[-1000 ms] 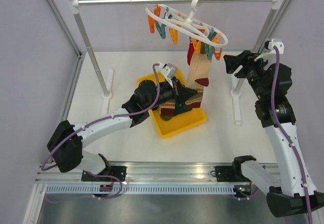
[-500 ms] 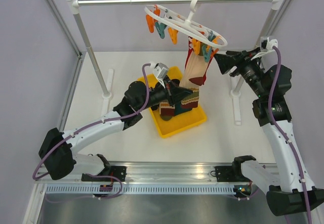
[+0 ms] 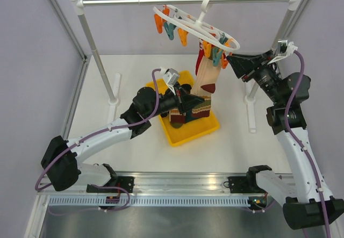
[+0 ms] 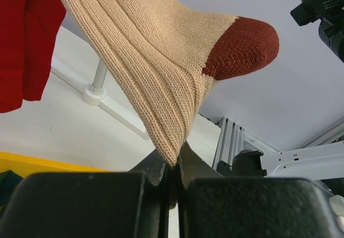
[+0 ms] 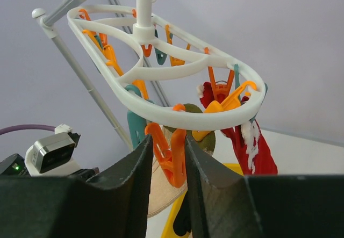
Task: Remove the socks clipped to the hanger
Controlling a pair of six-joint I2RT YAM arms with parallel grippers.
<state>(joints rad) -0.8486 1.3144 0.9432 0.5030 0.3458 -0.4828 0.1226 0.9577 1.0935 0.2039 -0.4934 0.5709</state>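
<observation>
The white oval hanger (image 3: 196,26) hangs by its hook from the metal rail, with orange and teal clips around its ring (image 5: 177,117). A tan sock with a red-brown toe (image 3: 207,77) hangs from one clip. My left gripper (image 3: 189,96) is shut on its lower edge (image 4: 156,50), and the fabric is pinched between the closed jaws (image 4: 173,157). A red sock (image 3: 200,60) hangs beside it (image 5: 258,146). My right gripper (image 3: 230,60) is up at the ring, its jaws (image 5: 168,137) pressed on both sides of an orange clip (image 5: 167,160).
A yellow bin (image 3: 207,128) sits on the table under the hanger, holding dark and patterned socks (image 3: 183,114). The metal rail (image 3: 188,0) rests on two posts with white feet (image 3: 114,99). Pale side walls enclose the table.
My right gripper moved left up to the hanger and narrowed onto the orange clip. My left gripper drew back toward the left with the tan sock's edge, then held still.
</observation>
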